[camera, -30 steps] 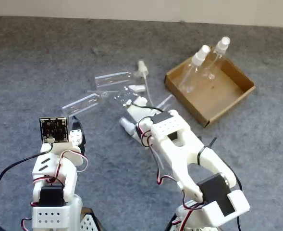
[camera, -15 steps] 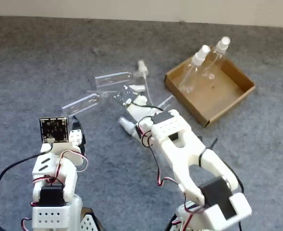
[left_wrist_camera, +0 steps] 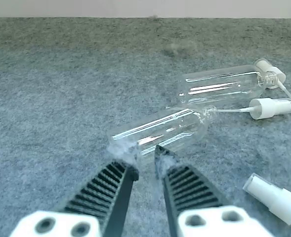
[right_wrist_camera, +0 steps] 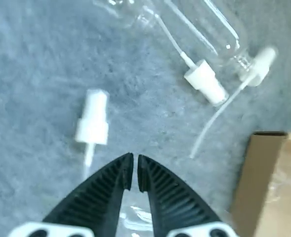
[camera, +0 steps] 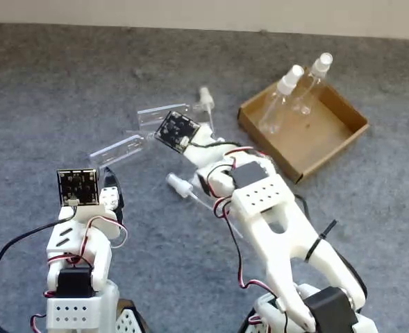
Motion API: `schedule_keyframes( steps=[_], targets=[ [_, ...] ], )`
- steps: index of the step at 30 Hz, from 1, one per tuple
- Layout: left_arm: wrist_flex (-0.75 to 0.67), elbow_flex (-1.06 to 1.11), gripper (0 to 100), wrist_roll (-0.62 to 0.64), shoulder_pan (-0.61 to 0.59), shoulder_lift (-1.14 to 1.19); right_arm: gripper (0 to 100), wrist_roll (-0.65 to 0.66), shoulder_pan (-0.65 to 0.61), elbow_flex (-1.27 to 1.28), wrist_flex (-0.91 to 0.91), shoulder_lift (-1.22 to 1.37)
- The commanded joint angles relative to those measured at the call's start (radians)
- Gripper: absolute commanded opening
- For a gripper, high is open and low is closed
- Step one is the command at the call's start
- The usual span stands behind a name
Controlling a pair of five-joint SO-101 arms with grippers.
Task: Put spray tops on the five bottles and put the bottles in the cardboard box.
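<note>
Carpet (camera: 44, 76); right fingers (right_wrist_camera: 108, 190) obscure bottle (right_wrist_camera: 133, 218).

1. A clear bottle (left_wrist_camera: 160, 129) lies across the way right at the tips of the left gripper (left_wrist_camera: 145, 160); bare carpet (left_wrist_camera: 51, 89) lies open beside it.
2. Behind it a second bottle (left_wrist_camera: 219, 86) and a loose spray top (left_wrist_camera: 269, 106) with its tube crowd the ground.
3. The right arm (camera: 266, 201) stretches over the table's middle; it bars the way between the loose bottles and the cardboard box (camera: 266, 147).
4. Just off the right gripper (right_wrist_camera: 134, 165) lies another spray top (right_wrist_camera: 92, 123); the carpet next to it is bare.
5. Two capped bottles (camera: 282, 100) take up the box's far side; its near floor is free.
</note>
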Motion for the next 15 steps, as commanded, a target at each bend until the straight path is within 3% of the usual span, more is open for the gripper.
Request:
schedule_keyframes(
  steps=[1, 7, 15],
  targets=[
    [-0.021, 0.010, 1, -0.009, -0.005, -0.013, 1.8, 0.160, 0.064, -0.045, -0.016, -0.053],
    [-0.021, 0.010, 1, -0.009, -0.005, -0.013, 8.5, 0.348, 0.148, -0.044, 0.008, -0.056],
    [-0.021, 0.012, 1, -0.009, -0.005, -0.013, 27.4, 0.387, 0.189, -0.045, 0.119, -0.056]
  ],
)
